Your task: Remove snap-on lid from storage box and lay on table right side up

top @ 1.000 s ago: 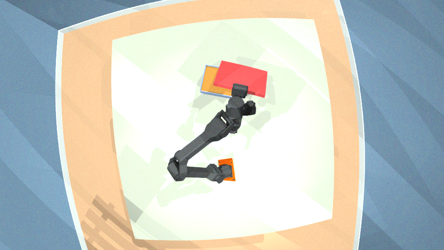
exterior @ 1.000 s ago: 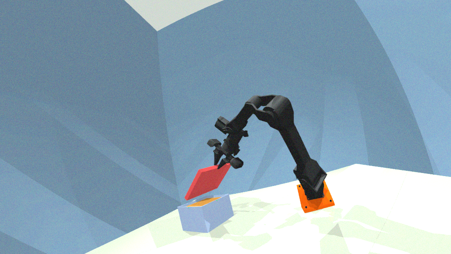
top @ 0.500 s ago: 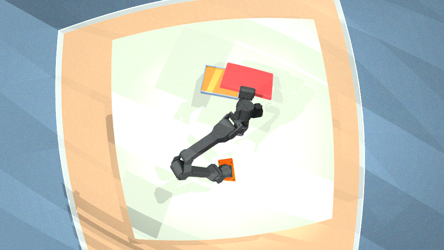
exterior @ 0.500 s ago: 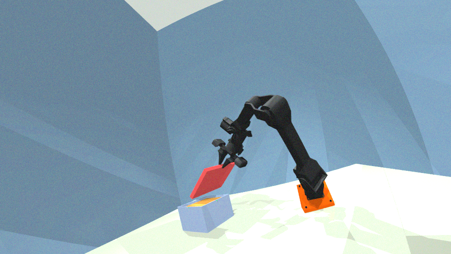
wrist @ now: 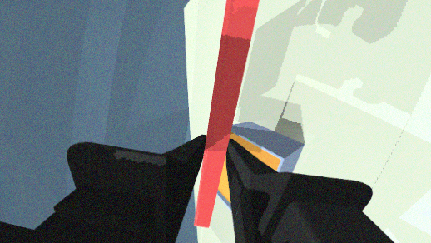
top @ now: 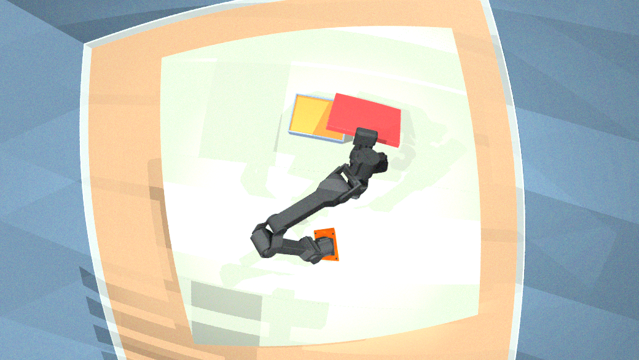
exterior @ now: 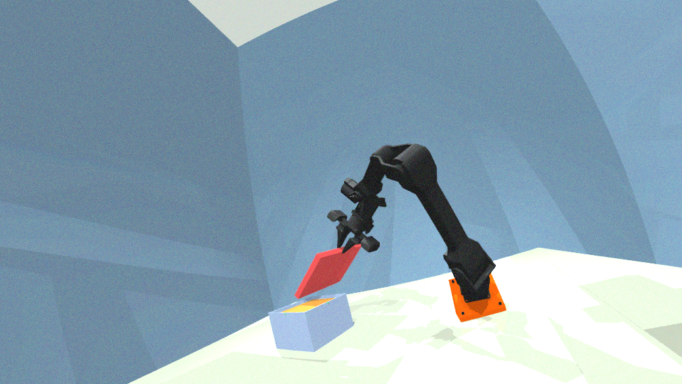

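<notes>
The red lid [top: 364,115] [exterior: 329,271] [wrist: 229,87] hangs in the air, steeply tilted, its far edge low and its near edge up at the fingers. My gripper [exterior: 341,248] [wrist: 216,141] is shut on the lid's near edge. The pale blue storage box [top: 315,137] [exterior: 290,332] [wrist: 293,160] stands upright on the table, open at the top, with a yellow-orange inside. In the top view the lid overlaps the box's right part and reaches beyond it to the right. In the exterior view the lid is above the box, apart from it. The fingertips are hidden in the top view.
The white and pale green table top [top: 429,250] [exterior: 410,352] has an orange-tan border [top: 125,134] in the top view. The arm's orange base plate [top: 325,231] [exterior: 494,305] stands on the near side of the box. Blue walls surround the table.
</notes>
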Robot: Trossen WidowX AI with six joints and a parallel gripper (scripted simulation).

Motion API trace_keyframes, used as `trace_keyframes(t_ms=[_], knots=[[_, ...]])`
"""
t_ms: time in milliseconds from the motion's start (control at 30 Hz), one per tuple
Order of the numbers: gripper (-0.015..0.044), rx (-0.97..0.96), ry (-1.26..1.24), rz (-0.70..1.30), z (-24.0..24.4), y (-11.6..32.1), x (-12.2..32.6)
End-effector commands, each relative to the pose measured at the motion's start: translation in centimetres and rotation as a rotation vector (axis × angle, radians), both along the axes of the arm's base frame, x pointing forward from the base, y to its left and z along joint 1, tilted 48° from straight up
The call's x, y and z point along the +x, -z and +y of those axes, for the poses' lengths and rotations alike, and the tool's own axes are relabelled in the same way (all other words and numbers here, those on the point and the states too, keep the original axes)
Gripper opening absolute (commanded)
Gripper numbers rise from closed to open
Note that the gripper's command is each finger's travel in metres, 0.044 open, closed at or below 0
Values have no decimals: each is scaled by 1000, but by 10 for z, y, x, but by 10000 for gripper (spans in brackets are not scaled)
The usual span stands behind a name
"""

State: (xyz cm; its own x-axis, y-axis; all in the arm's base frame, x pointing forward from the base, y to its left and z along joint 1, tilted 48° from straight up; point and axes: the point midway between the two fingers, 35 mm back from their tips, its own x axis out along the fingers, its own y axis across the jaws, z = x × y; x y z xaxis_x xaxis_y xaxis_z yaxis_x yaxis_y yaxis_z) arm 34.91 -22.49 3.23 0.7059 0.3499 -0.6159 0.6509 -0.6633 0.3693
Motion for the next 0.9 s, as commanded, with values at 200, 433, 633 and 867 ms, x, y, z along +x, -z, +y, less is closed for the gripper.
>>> trace_keyframes(t_ms=[200, 433, 633, 867], knots=[[0, -2, 0, -8, -15, 12, -7], [0, -3, 0, -8, -24, 22, -12], [0, -4, 0, -8, -32, 29, -17], [0, -5, 0, -8, -41, 39, -23]])
